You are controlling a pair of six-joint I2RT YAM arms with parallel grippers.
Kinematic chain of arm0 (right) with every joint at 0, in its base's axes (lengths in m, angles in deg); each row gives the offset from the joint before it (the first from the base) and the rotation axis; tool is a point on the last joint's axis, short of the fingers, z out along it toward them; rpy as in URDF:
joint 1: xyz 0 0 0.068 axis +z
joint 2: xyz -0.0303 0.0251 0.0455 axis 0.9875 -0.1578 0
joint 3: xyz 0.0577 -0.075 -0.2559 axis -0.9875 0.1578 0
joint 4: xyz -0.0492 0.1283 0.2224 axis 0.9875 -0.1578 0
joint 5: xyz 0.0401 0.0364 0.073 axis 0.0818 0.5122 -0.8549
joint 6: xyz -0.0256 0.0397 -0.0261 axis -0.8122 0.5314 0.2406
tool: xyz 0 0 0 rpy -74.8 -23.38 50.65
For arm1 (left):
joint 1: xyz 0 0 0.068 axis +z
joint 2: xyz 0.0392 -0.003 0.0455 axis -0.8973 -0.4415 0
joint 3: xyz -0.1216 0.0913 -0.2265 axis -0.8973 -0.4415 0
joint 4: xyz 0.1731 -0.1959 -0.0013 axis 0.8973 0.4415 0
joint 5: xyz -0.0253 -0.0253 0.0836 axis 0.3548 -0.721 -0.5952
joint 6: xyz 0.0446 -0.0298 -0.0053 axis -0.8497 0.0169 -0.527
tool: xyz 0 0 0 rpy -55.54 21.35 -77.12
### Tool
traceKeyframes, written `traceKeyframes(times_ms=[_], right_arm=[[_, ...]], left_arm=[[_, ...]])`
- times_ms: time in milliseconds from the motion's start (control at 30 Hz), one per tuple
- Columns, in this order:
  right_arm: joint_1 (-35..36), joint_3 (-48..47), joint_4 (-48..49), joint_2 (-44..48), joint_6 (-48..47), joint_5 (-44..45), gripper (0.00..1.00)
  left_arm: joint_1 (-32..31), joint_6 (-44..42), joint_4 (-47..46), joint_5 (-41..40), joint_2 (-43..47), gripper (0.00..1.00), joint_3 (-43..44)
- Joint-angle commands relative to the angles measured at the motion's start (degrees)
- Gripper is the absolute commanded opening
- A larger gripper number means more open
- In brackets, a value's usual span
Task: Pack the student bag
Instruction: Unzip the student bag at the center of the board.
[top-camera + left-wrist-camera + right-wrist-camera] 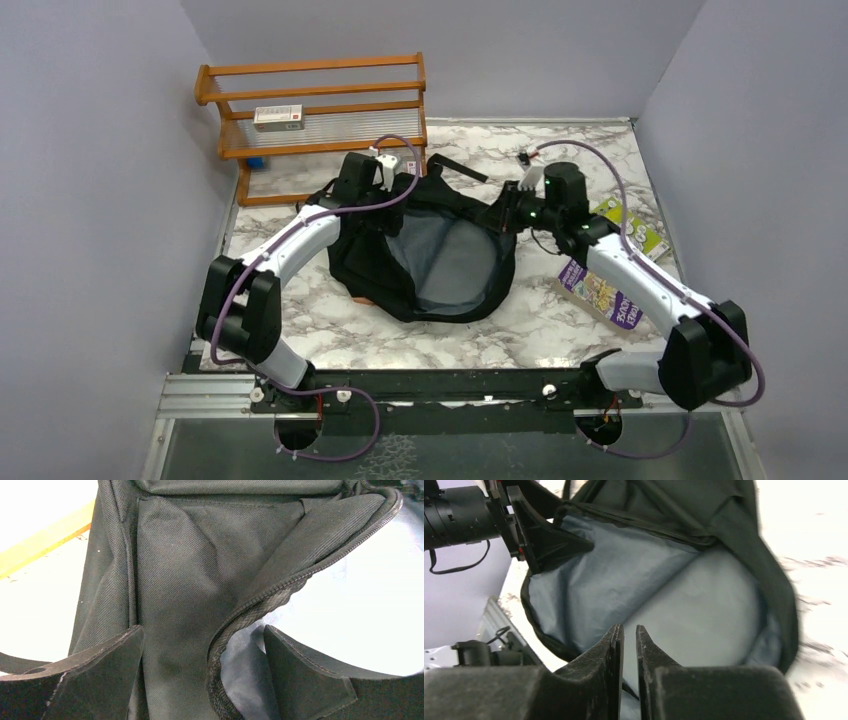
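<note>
Black student bag (440,255) gapes twd 6 o'clock. We see left gripper (200,645) splayed wide astride its 11 o'clock rim; right gripper (630,630), nearly closed & empty, at 2 o'clock.

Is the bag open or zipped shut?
Open. The bag gapes wide, so its grey lining shows from above, and the zipper edge hangs loose in the left wrist view.
</note>
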Motion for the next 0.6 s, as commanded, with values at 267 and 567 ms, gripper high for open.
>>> traceKeyframes(times_ms=[267, 567], right_arm=[[11.2, -8.4, 17.6, -22.4, 4.8, 1.8, 0.1], [11.3, -19.2, 22.3, -36.1, 5.7, 12.6, 0.09]], left_arm=[[0.2, 0.3, 0.4, 1.1, 4.5, 0.88, -1.4], [0.2, 1.9, 1.0, 3.6, 8.5, 0.88, -4.6]])
